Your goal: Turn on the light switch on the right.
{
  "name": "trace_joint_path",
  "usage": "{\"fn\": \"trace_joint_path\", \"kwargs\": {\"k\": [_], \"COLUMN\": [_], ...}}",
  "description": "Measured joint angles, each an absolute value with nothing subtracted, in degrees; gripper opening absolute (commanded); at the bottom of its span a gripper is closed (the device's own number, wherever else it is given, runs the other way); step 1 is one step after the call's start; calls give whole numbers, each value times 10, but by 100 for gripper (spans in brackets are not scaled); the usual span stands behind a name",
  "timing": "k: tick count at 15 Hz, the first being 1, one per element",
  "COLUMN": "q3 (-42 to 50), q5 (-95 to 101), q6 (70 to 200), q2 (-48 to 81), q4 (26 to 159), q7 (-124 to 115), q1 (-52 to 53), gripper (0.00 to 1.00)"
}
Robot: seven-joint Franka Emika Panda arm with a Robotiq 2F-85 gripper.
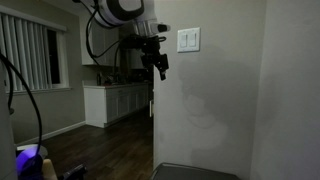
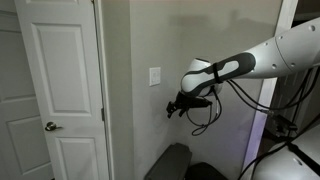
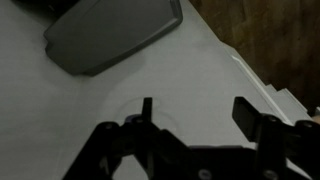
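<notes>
A small white wall plate with two narrow vertical paddles hangs on the beige wall. The right-hand light switch (image 1: 193,40) sits beside its twin, and it also shows small in an exterior view (image 2: 157,77). My gripper (image 1: 158,66) hangs below the plate and to its side, apart from the wall, as an exterior view (image 2: 172,108) also shows. In the wrist view my gripper (image 3: 195,112) is open and empty, pointing down along the wall. The switch is out of the wrist view.
A dark grey flat-topped object (image 1: 195,172) stands on the floor against the wall below the gripper; it also shows in the wrist view (image 3: 110,35). A white door (image 2: 55,90) is near the switch. White cabinets (image 1: 115,102) stand in the far room.
</notes>
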State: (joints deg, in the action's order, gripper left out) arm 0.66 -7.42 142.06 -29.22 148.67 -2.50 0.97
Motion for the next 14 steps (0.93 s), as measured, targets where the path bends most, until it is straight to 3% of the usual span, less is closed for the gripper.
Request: {"fn": "trace_joint_path", "kwargs": {"k": [8, 14], "q3": [-30, -53], "q5": [-74, -70], "q6": [1543, 1609], "q2": [-330, -336], "q4": [1487, 1487], "q7": [-28, -29], "q1": [12, 16], "gripper": [2, 0]}}
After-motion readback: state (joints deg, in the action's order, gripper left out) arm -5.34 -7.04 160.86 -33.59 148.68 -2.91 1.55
